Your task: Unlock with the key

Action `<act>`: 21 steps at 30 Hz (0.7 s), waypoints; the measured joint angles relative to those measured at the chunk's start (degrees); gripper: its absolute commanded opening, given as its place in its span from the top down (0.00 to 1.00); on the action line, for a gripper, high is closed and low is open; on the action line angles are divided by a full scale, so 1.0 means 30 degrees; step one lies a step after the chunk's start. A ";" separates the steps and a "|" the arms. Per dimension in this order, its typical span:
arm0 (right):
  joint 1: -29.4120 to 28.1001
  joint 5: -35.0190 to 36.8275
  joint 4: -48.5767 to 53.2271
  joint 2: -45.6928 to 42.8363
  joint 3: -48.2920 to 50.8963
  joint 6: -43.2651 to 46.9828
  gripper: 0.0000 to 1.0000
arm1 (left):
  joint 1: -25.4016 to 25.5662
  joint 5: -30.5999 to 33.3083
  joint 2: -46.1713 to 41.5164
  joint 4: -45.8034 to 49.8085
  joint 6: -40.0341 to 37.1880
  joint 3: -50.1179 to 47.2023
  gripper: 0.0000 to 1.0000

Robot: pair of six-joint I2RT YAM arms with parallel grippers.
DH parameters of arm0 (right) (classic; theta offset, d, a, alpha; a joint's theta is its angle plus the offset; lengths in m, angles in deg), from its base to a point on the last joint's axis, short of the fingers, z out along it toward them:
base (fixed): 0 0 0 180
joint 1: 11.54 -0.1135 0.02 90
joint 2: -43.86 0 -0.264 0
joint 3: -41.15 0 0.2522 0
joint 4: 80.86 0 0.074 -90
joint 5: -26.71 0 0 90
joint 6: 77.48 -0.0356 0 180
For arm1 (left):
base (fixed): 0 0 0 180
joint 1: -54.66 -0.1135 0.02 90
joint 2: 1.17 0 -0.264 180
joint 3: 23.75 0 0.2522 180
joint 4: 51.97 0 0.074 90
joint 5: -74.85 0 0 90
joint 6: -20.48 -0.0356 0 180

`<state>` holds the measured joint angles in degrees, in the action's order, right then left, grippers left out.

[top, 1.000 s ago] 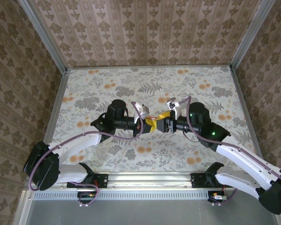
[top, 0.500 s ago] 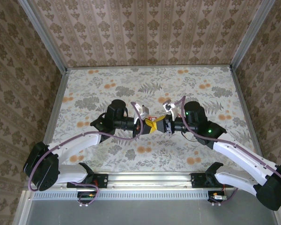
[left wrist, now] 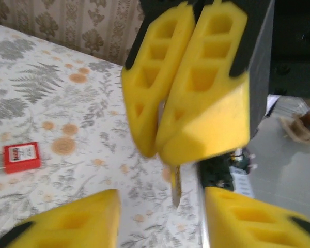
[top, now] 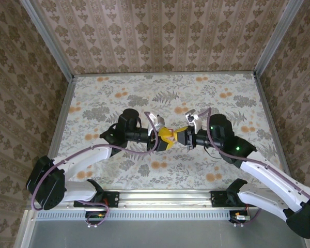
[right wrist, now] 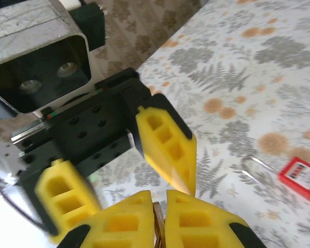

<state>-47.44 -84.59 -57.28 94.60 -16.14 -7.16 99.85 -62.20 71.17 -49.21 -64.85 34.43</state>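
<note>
Item 1. Left arm: I see it reach from the near left base, forearm running right and far to mid-counter, wrist level and pointing right. Left gripper (top: 164, 135): released, its yellow fingers (left wrist: 72, 222) standing apart with nothing between them.

Item 2. Right arm: mirrors the left, forearm running left and far from the near right base, wrist level and pointing left. Right gripper (top: 180, 137): clenched on the key (left wrist: 175, 187). The thin metal blade pokes out past the fingertips, and the right wrist view shows it pinched between the two pads.

Item 3. Meeting point: both grippers hang tip to tip above the middle of the counter (top: 119, 93). The right gripper's closed tips sit just beside the gap of the left gripper's open fingers.

Item 4. Padlock (left wrist: 21, 156): red body, lying flat on the counter below, apart from both grippers. Its wire shackle (right wrist: 258, 166) also rests on the cloth. The key is held clear of it.
</note>
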 measured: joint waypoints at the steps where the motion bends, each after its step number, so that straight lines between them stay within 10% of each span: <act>1: 0.0007 0.0801 0.0525 -0.0204 -0.0102 0.0000 0.99 | 0.0029 0.0605 0.0015 0.0284 -0.0219 0.0044 0.32; 12: 0.1224 0.9275 0.5005 -0.2120 -0.0379 -0.1341 0.99 | 0.0095 0.9326 0.7373 0.3840 -0.0619 0.8007 0.35; 21: 0.1923 1.1417 0.7424 -0.4488 0.0248 -0.2739 0.99 | 0.0255 0.6812 1.6211 0.6156 0.1851 1.6990 0.34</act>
<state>-41.67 -50.34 -35.00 81.13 -15.39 -15.38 100.62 -41.76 119.80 -30.75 -59.30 85.40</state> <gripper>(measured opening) 0.085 0.656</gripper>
